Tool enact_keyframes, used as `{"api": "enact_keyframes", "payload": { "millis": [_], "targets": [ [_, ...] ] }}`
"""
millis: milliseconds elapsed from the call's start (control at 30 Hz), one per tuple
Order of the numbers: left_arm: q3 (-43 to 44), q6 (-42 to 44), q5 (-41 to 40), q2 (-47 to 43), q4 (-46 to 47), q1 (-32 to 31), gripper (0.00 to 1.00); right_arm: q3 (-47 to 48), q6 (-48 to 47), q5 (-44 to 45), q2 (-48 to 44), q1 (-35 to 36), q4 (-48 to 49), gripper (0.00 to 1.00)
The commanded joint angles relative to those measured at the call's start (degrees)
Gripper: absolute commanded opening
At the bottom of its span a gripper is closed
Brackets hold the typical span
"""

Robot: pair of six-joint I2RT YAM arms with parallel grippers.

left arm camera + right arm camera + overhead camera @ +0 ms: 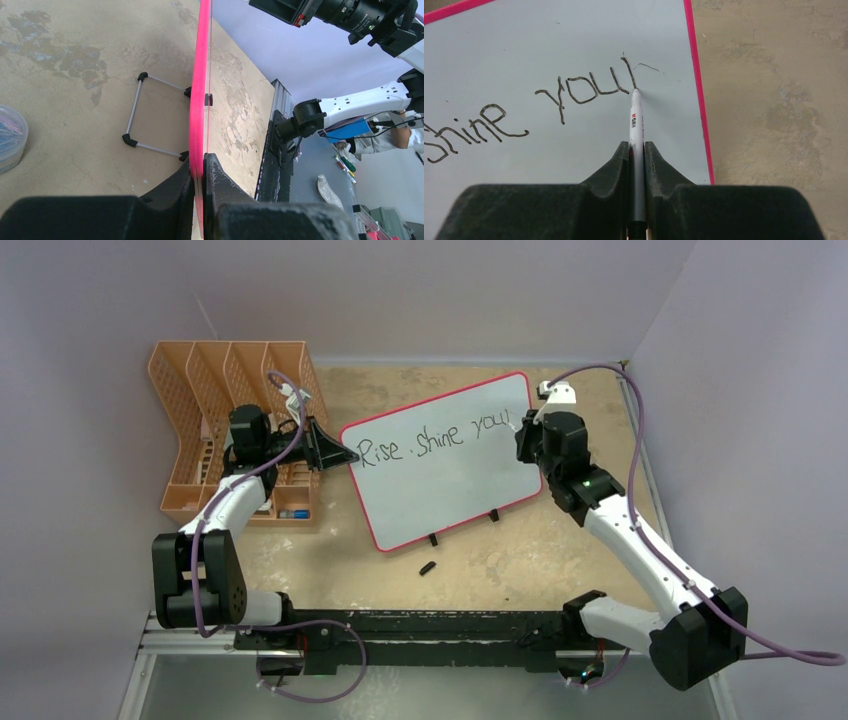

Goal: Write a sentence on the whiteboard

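Left gripper (202, 167) pinches the board (440, 490) by its left edge, and the board stands propped on the table (520, 550). It looks light and stiff, so an edge hold seems good. Right gripper (637, 150) pinches the thin pen (636, 115), tip touching the words (432, 438).

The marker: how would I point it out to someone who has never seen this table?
Find the whiteboard propped in the middle of the table. At its right edge the right gripper pinches a thin marker, tip on the last letter of the sentence. It is the only slim white stick there, with a red logo.
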Motion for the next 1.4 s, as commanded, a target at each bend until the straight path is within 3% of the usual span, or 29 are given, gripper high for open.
{"api": "enact_keyframes", "payload": {
  "millis": [0,1367],
  "targets": [
    [1.6,2.07,-1.09,-0.85,0.36,0.19,0.0,-0.44,0.74,-0.77,-1.38,-0.24,-0.48,0.0],
    [1.68,1.98,-0.98,-0.74,0.45,0.23,0.0,3.25,-0.14,-0.11,-1.09,-0.2,3.15,0.0]
  ]
}}
